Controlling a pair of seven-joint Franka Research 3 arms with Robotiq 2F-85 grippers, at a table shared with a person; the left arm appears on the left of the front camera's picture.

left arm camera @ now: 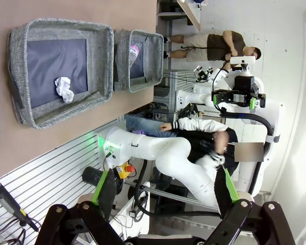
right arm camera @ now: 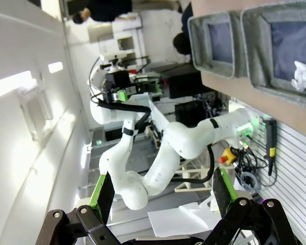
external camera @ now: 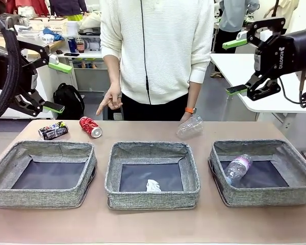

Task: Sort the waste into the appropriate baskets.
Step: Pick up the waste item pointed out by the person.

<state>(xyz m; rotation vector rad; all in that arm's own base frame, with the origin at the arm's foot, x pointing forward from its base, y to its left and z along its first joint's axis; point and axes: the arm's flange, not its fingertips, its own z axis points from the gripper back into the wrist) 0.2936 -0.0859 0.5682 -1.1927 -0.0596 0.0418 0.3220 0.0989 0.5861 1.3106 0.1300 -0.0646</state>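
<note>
My left gripper [external camera: 57, 88] and right gripper [external camera: 235, 67] both stand wide open and grip nothing, raised at either side of the table [external camera: 153, 227]. Below them, the paper ball [external camera: 152, 186] lies in the middle basket [external camera: 151, 148] and the small pink-labelled bottle [external camera: 237, 169] in the right basket [external camera: 260, 145]. Beyond the left basket [external camera: 51, 198], the dark can [external camera: 53, 130] and red can [external camera: 90, 127] lie side by side, and the crushed clear bottle [external camera: 189, 126] sits just by the person's hand [external camera: 186, 116].

Looks crowded and bright — a shared workshop.
Holds a white table [external camera: 245, 71] at right, cluttered desk [external camera: 46, 30] at left — black backpack [external camera: 69, 102] on grey floor [external camera: 217, 102].
</note>
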